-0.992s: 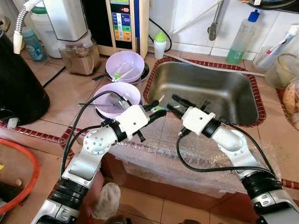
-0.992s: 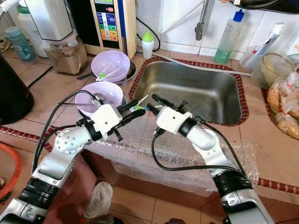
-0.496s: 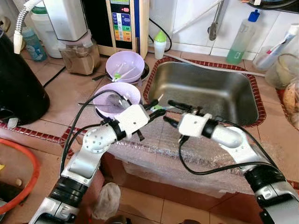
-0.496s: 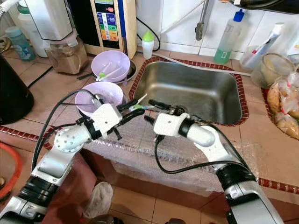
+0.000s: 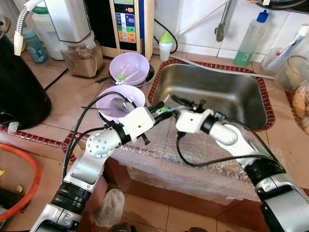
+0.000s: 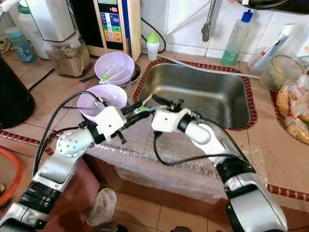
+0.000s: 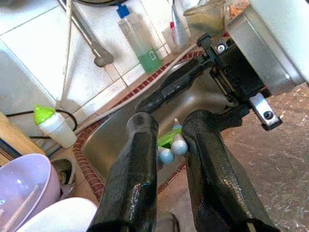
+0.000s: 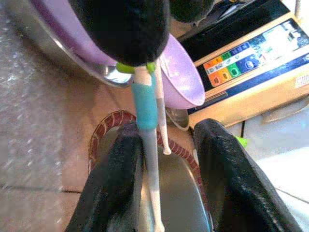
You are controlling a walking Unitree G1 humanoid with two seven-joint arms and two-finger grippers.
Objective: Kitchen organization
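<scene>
My left gripper [image 5: 162,112] is shut on a small bundle of thin utensils [image 7: 169,143] with green, blue and white handles, held over the counter beside the left rim of the steel sink [image 5: 217,94]. Their white tips [image 6: 147,99] poke toward the sink. My right gripper [image 5: 170,107] has come in from the right and stands open, its two fingers on either side of the blue-banded stick [image 8: 145,111]. In the right wrist view the stick lies against one finger [image 8: 118,183], with a wide gap to the other. A purple bowl [image 5: 107,95] holding utensils sits just behind my left gripper.
A second purple bowl [image 5: 130,62] with utensils stands further back, in front of a microwave oven [image 5: 128,24]. A blender [image 5: 77,34] and a big black vessel [image 5: 19,92] are on the left. Bubble wrap [image 5: 193,159] covers the counter's front edge. A green soap bottle [image 5: 248,41] stands behind the sink.
My right gripper has swung left along the sink's front rim until its fingers straddle the utensils in my left gripper. The left arm has stayed still.
</scene>
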